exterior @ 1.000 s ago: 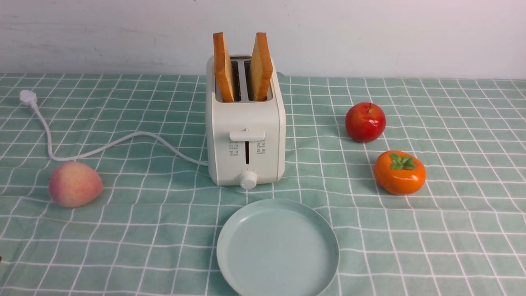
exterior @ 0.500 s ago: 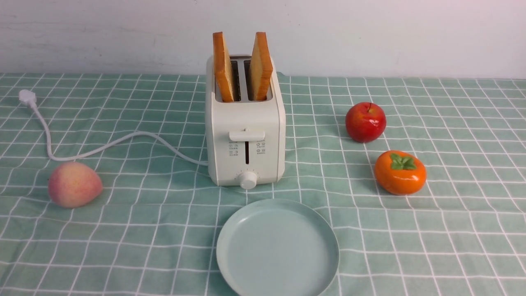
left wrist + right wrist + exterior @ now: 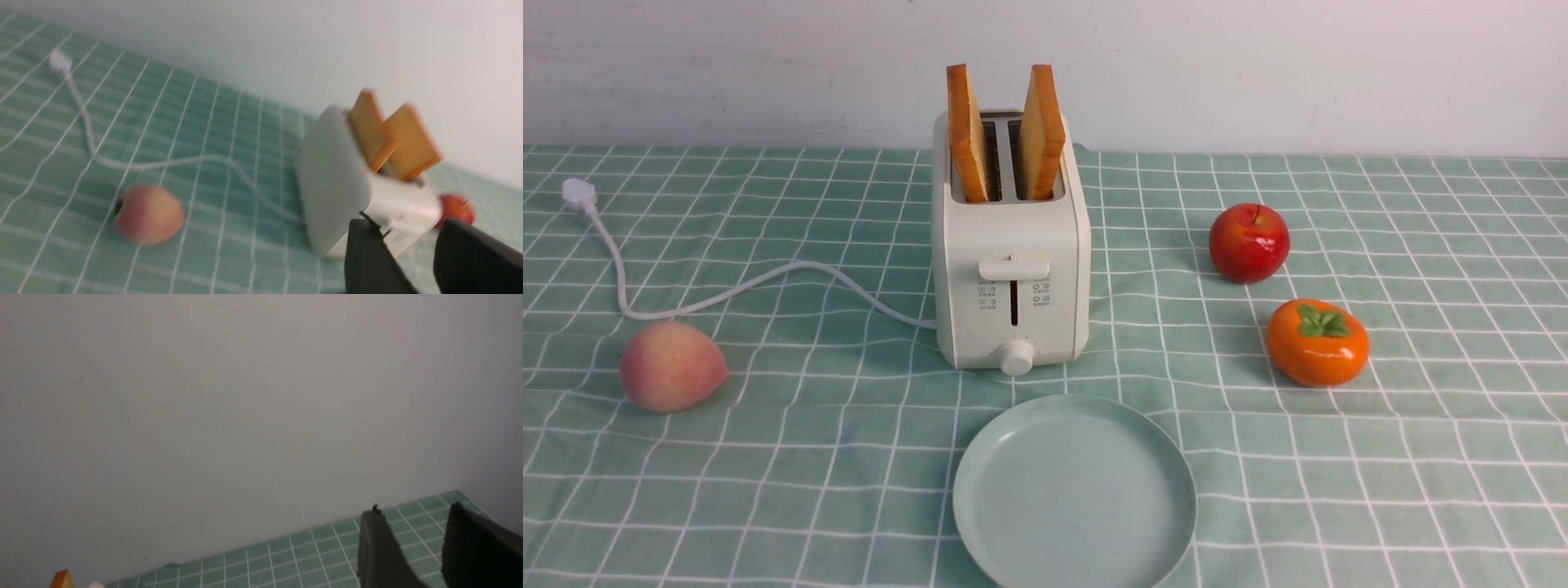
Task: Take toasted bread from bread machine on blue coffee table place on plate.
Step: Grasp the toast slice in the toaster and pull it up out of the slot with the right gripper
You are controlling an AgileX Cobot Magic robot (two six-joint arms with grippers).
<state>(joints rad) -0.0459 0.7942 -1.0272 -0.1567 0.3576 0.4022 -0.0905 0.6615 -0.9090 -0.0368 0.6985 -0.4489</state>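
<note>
Two slices of toasted bread (image 3: pixel 968 135) (image 3: pixel 1042 131) stand upright in the slots of the cream-white bread machine (image 3: pixel 1013 245), mid-table on the blue coffee table (image 3: pixel 1421 457). The pale blue-green plate (image 3: pixel 1075 498) lies bare just in front of it. Neither arm shows in the front view. In the blurred left wrist view my left gripper (image 3: pixel 406 228) is open with nothing between its fingers, off the bread machine (image 3: pixel 335 179) on its lever side, higher than the slices (image 3: pixel 367 126). My right gripper (image 3: pixel 412 514) is open and holds nothing, facing the wall over the table's far edge.
A peach (image 3: pixel 672 366) lies at the left by the white power cord (image 3: pixel 768 278), whose plug (image 3: pixel 578 194) rests at the far left. A red apple (image 3: pixel 1249 242) and an orange persimmon (image 3: pixel 1317 341) sit to the right of the bread machine. A white wall backs the table.
</note>
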